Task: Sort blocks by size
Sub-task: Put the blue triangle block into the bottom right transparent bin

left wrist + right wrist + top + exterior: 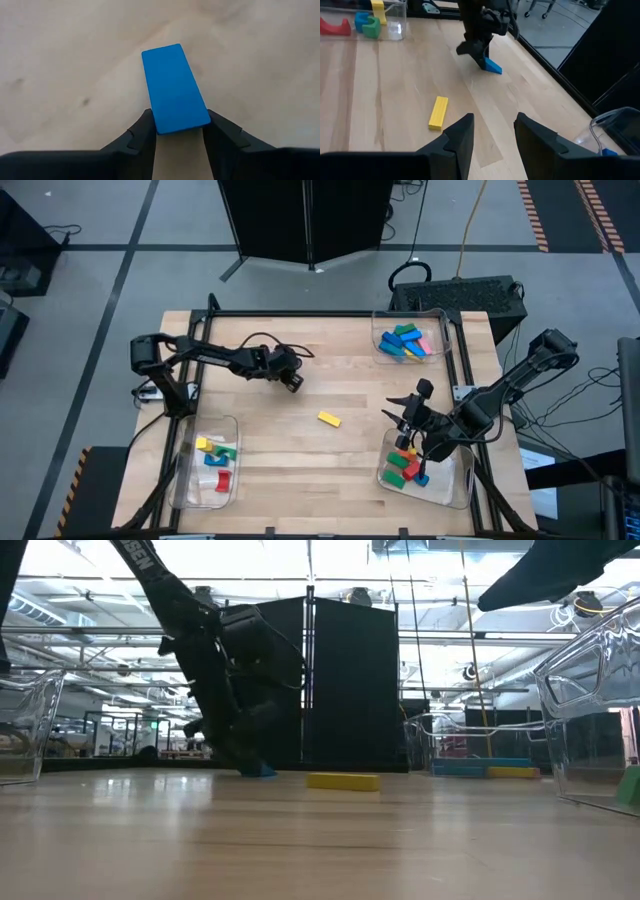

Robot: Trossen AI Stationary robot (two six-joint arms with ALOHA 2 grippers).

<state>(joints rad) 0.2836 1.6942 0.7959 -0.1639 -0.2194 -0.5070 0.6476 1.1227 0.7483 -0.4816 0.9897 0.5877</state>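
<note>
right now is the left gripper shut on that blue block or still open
Shut on it: the left gripper has both fingers pressed against the sides of the blue block, down at the table.

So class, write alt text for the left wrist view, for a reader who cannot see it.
A flat blue block is held at a tilt over the pale wooden table, its near end pinched between the two dark fingers of the left end effector. Nothing else is in this view.

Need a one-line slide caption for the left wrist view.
Left gripper closed on one end of a blue block held at a tilt over the wooden table.
</note>
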